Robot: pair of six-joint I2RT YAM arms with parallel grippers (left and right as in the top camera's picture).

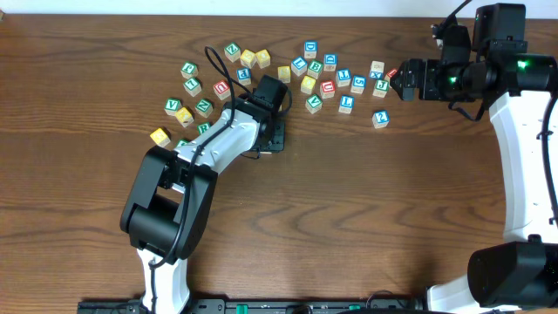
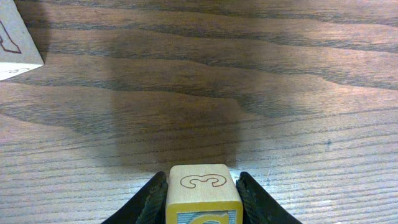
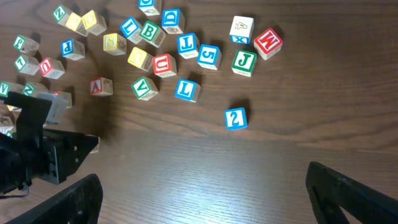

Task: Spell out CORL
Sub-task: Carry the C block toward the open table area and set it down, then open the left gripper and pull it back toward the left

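Near the middle of the brown wood-grain worktop [image 1: 392, 201], just on the near side of the cubes, the left gripper [image 1: 272, 139], clamped on a pale wooden cube [image 2: 202, 186]. From the left wrist, black fingers [image 2: 152, 200] tight against both sides of that cube. An outlined 3 on its upper face, and a strip of blue and yellow paint below, too cut off to read. Resting on the wood or raised off it: cannot tell. From overhead, hidden under the gripper body. Ahead of it, bare wood and, at the upper left of the wrist view, the corner of one more pale block [image 2: 15, 43].

Along the far edge, from left of centre to right of centre, a loose scatter of small painted wooden letter cubes [image 1: 309, 85]. Among them a blue L cube [image 3: 186, 89], right of centre on the near fringe of the scatter, beside a green V cube [image 3: 144, 87] and just nearer than a red U cube [image 3: 163, 64]. Blue T and D faces closer to the far edge. C, O and R: too small to pick out for sure.

Towards the right end of the far edge, at the right fringe of the scatter, the right gripper [image 1: 397, 83], fingers [image 3: 348, 193] spread wide apart above bare wood. On the near side of the scatter's right end, a lone blue-marked cube [image 3: 235, 117], apart from the rest.
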